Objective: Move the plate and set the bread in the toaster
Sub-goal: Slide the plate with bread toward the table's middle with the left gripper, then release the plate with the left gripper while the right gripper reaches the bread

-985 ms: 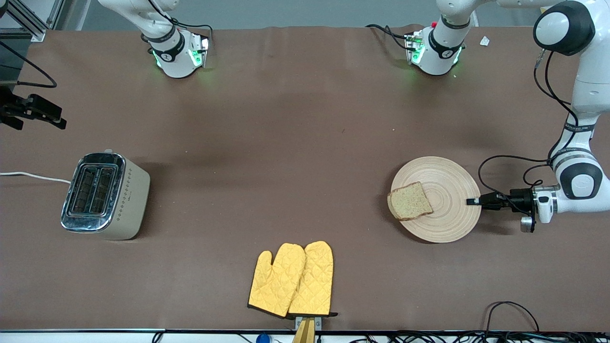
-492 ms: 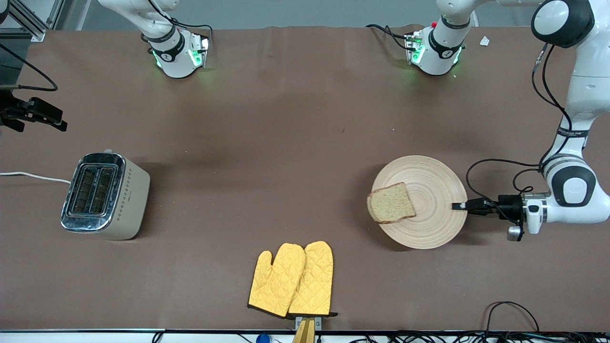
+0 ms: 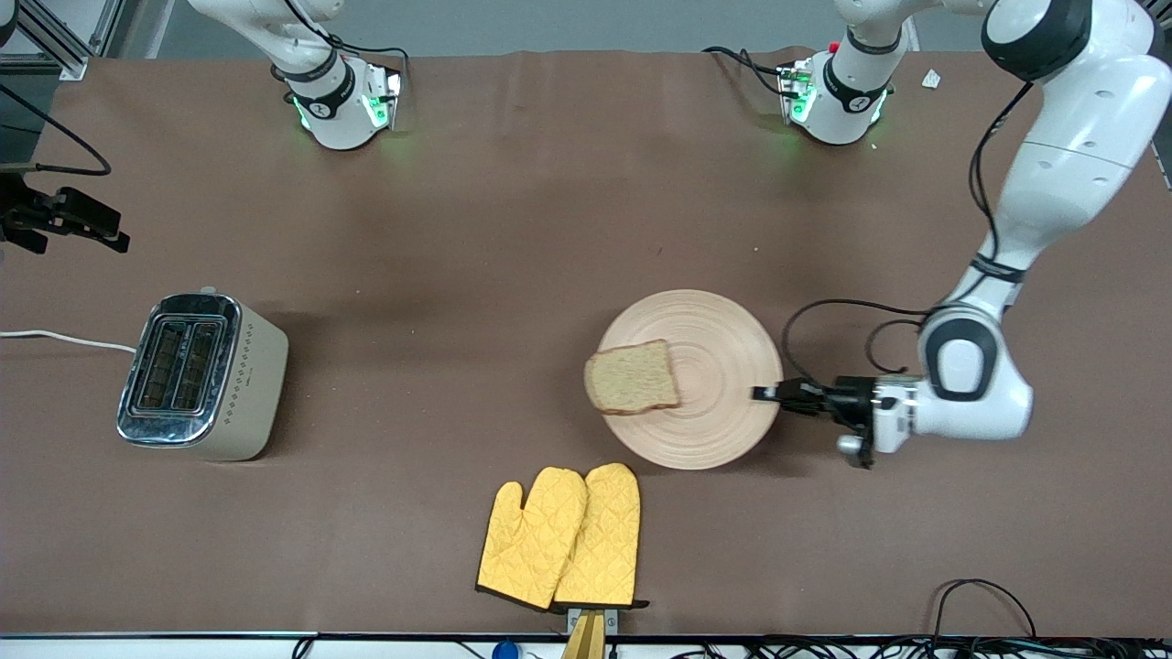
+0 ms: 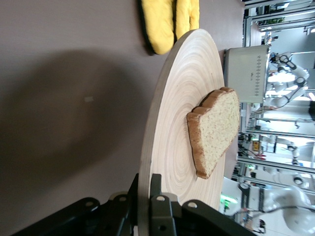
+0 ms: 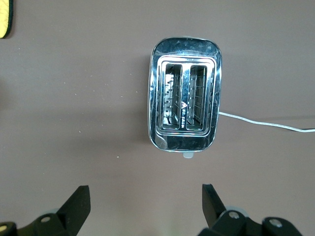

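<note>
The pale wooden plate point(image 3: 714, 339) is near the table's middle, with my left gripper point(image 3: 765, 394) shut on its rim at the left arm's end. The bread point(image 3: 633, 377) lies on the plate at the rim toward the toaster and slightly overhangs it. In the left wrist view the fingers pinch the plate point(image 4: 172, 132) edge-on at the gripper point(image 4: 146, 194), with the bread point(image 4: 214, 130) past them. The cream toaster point(image 3: 197, 375) stands at the right arm's end. My right gripper point(image 3: 121, 233) hangs open and empty above the table near it. The right wrist view looks down on the toaster point(image 5: 184, 105) past the gripper point(image 5: 146, 196).
A pair of yellow oven mitts point(image 3: 563, 537) lies near the table's front edge, nearer the camera than the plate. The toaster's white cord point(image 3: 64, 340) runs off the right arm's end of the table. Cables point(image 3: 984, 595) lie at the front edge near the left arm's end.
The left gripper has carried the plate, with the bread on it, from the left arm's end toward the table's middle. The right gripper has stayed in place.
</note>
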